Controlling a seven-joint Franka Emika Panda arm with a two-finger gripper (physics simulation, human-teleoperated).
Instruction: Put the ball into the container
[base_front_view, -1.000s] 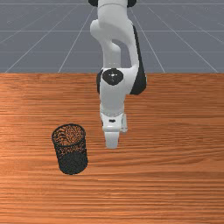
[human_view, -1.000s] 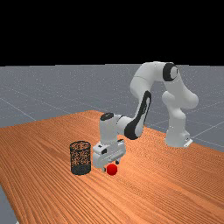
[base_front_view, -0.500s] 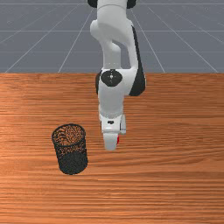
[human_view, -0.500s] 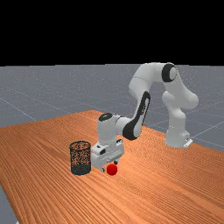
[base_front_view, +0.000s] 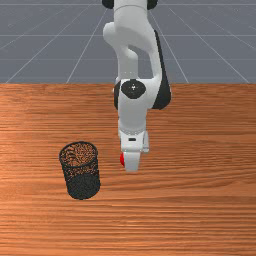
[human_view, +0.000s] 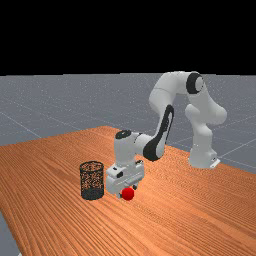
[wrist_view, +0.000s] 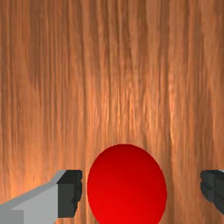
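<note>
Low over the table, my gripper (human_view: 128, 190) is at the red ball (human_view: 128, 194) in the far view. The wrist view has the gripper (wrist_view: 141, 190) open, with the ball (wrist_view: 127, 188) showing between the fingers, nearer one fingertip (wrist_view: 70, 193) and apart from both. A sliver of the ball (base_front_view: 122, 159) peeks out at the front view's left side of the hand, which hides the rest. The container, a black mesh basket (base_front_view: 82, 185), stands upright on the front view's left of the hand; the far view also has the basket (human_view: 92, 193).
The wooden table (base_front_view: 200, 200) spreads around the ball and basket. In the far view, the arm reaches in from its base at the right, and a strip of bare wood separates the ball from the basket.
My hand has shifted toward the front view's right, after a small move left before that. The ball's visible edge has gone from the front view's right of the hand to the front view's left; ball and basket have stayed put.
</note>
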